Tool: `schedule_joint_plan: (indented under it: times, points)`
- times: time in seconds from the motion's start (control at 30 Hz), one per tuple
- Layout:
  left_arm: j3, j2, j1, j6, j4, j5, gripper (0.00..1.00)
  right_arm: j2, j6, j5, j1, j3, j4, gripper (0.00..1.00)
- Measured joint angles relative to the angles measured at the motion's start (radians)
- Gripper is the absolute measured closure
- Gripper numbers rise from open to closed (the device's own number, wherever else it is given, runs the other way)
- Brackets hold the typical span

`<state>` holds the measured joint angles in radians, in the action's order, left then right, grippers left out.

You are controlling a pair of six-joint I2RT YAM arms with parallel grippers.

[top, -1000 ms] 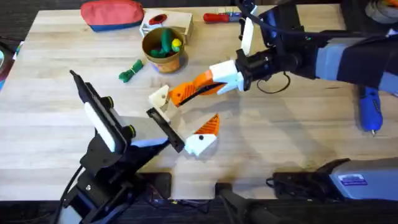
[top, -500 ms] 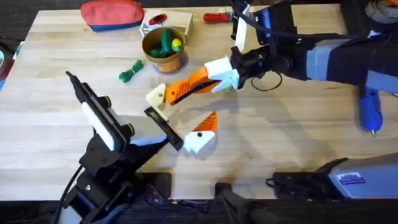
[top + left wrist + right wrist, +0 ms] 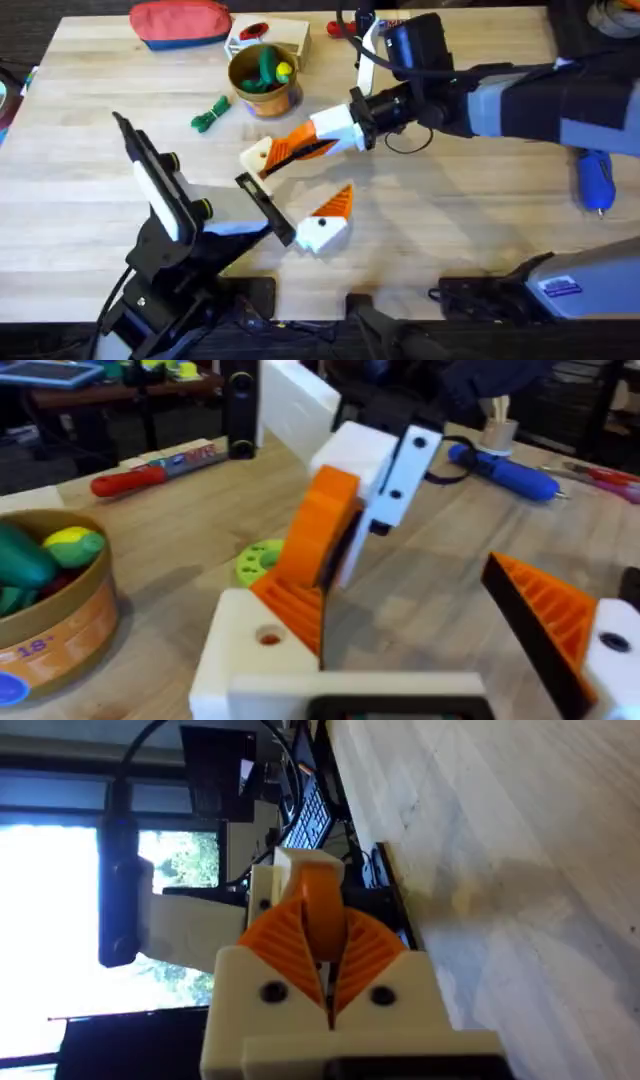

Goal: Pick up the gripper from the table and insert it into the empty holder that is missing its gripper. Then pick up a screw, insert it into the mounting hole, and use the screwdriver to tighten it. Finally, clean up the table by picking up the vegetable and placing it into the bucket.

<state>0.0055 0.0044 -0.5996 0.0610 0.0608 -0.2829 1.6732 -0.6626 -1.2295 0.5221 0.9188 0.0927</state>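
My right gripper [image 3: 292, 150] reaches across the middle of the table, shut on the small orange ribbed gripper [image 3: 320, 908]. It holds this pad against the cream-white holder [image 3: 256, 156], which is one finger mount of my left gripper [image 3: 292, 190]. In the left wrist view the pad [image 3: 298, 615] lies on the holder [image 3: 240, 660] beside its round hole. My left gripper stands wide open; its other finger carries an orange wedge [image 3: 337, 201]. The vegetable [image 3: 210, 115] lies left of the bucket [image 3: 262, 98]. At the table's right edge lies the blue screwdriver [image 3: 595, 180].
The bucket holds green and yellow toys. A red pouch [image 3: 180, 22], a pale wooden box [image 3: 285, 35] and a red-handled screwdriver [image 3: 345, 28] line the far edge. A lime-green disc [image 3: 258, 562] lies under my right gripper. Bare table spreads to the front right.
My right gripper has moved left and slightly toward me with the orange pad, bringing it against the holder. The left arm has barely moved.
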Motion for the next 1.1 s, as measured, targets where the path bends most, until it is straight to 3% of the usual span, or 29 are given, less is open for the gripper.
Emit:
schedule_joint_plan:
  times: [0.1, 0.67, 0.87, 1.1]
  points:
    - [0.0, 0.0, 0.001, 0.011, -0.001, -0.04, 0.015, 0.021, -0.009, -0.002, -0.001, 0.0, 0.035, 0.998]
    - [0.0, 0.0, 0.004, 0.023, -0.001, -0.042, 0.015, 0.029, -0.016, -0.006, 0.006, 0.0, 0.052, 0.974]
    - [0.0, 0.0, -0.006, 0.041, -0.005, -0.083, 0.015, 0.034, -0.014, -0.027, 0.013, 0.0, 0.064, 0.717]
    - [0.0, 0.0, -0.015, 0.045, -0.006, -0.118, 0.015, 0.041, -0.011, -0.062, 0.026, 0.0, 0.062, 0.53]
